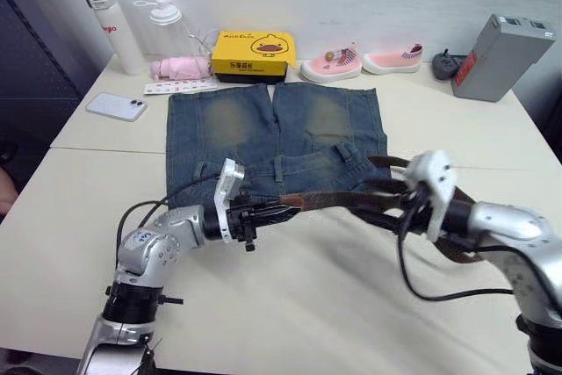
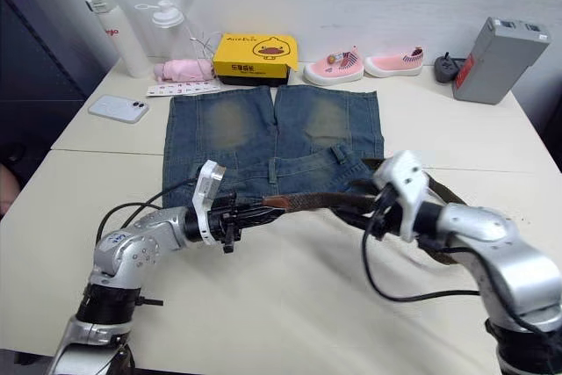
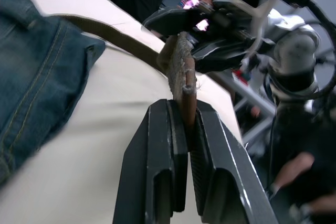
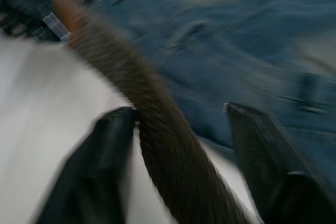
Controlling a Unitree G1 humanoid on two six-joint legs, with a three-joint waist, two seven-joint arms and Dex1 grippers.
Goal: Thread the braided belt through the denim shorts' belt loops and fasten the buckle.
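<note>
Right wrist view: dark-brown woven braided belt (image 4: 163, 145)

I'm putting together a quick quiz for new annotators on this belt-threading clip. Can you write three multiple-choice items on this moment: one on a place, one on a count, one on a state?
1. Where does the yellow box stand?
A. Beyond the denim shorts, at the far edge of the table
B. On the white phone
C. Between the two arms

2. How many pink shoes lie at the back of the table?
A. One
B. Two
C. Four

3. What is the left gripper doing?
A. Hanging open over the shorts
B. Shut on the braided belt's tip
C. Shut on a bottle

Answers:
1. A, the box sits just past the shorts' leg hems, near the wall.
2. B, the pair lies side by side, right of the box.
3. B, the left wrist view shows both fingers pressed on the belt's end.
</note>
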